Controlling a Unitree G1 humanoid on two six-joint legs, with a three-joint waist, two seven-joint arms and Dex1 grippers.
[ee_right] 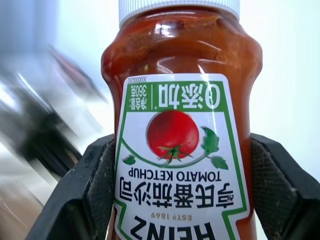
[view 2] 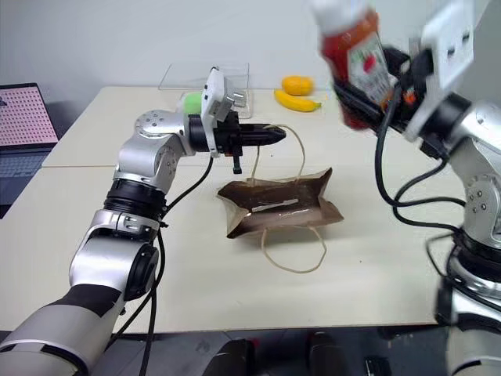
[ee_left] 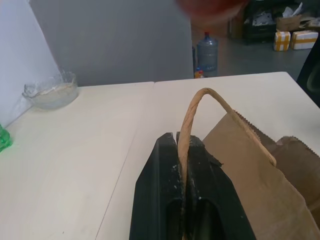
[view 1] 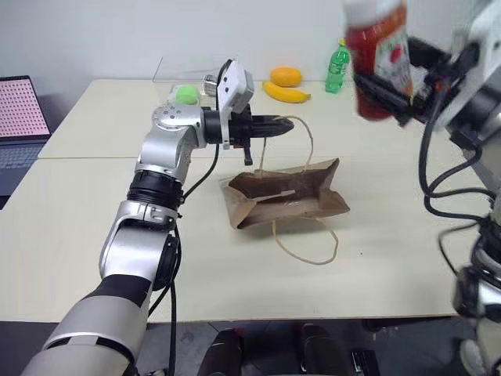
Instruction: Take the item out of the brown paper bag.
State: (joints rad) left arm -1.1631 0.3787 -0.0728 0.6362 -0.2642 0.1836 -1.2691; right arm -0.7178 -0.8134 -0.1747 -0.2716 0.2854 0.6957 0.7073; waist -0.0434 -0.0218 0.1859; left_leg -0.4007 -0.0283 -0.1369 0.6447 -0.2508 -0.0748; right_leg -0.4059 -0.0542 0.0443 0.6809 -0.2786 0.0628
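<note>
Above bag, right gripper clamping ketchup bottle

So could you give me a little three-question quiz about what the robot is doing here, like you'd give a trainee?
1. True or false: the ketchup bottle is inside the brown paper bag.
2. What is the left gripper shut on?
A. a banana
B. the bag's loop handle
C. the green soda bottle
3. Fill in: the right gripper holds the ketchup bottle by its ____.

Key
1. False: it is up in the air, clear of the bag on the table.
2. B
3. sides, one finger on each.
</note>
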